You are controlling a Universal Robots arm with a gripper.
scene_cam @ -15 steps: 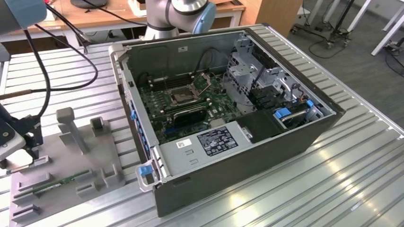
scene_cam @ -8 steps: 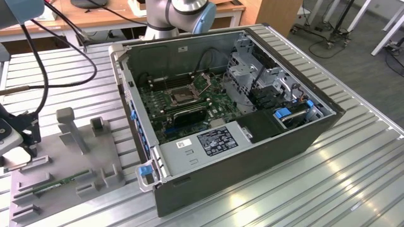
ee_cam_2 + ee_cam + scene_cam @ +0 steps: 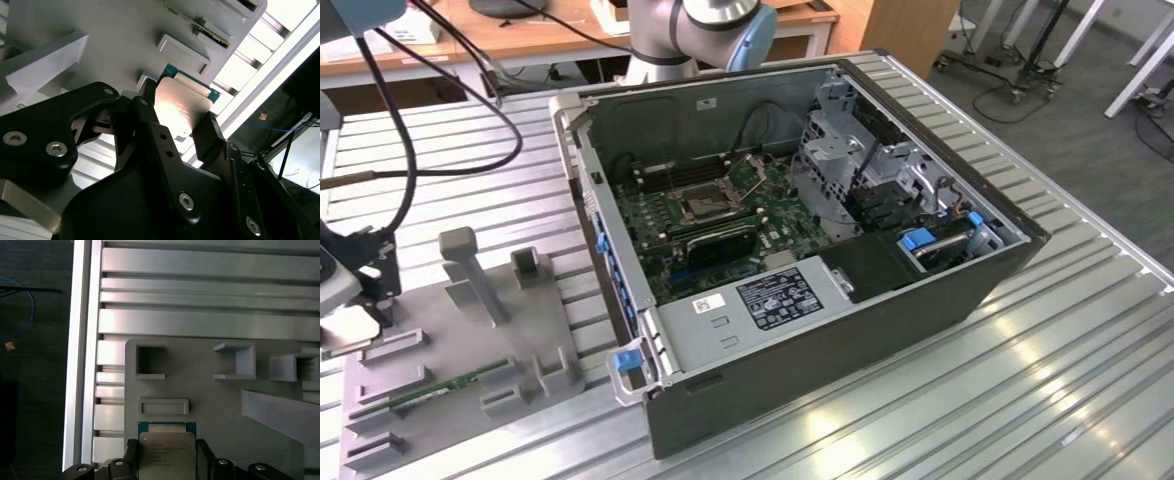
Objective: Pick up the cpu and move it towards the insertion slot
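The cpu [image 3: 166, 446], a flat square chip with a silvery-beige top and green rim, is held above the edge of a grey fixture plate [image 3: 210, 410]. My gripper [image 3: 167, 456] has a black finger against each side of the chip, so it is shut on it. In the second wrist view the cpu [image 3: 182, 100] sits between the same two fingers [image 3: 207, 132]. In the exterior view my gripper [image 3: 367, 300] hangs over the fixture plate at that view's far left. The insertion slot [image 3: 704, 203], a silver-framed square socket, lies inside the open computer case, well to the right.
The open computer case [image 3: 854, 330] stands in the middle of the ribbed metal table [image 3: 1067, 380]. The fixture plate [image 3: 467, 350] carries upright grey posts [image 3: 470, 270] and a green memory stick [image 3: 447, 385]. Black cables [image 3: 400, 130] hang near my arm. Long black memory slots [image 3: 720, 232] flank the socket.
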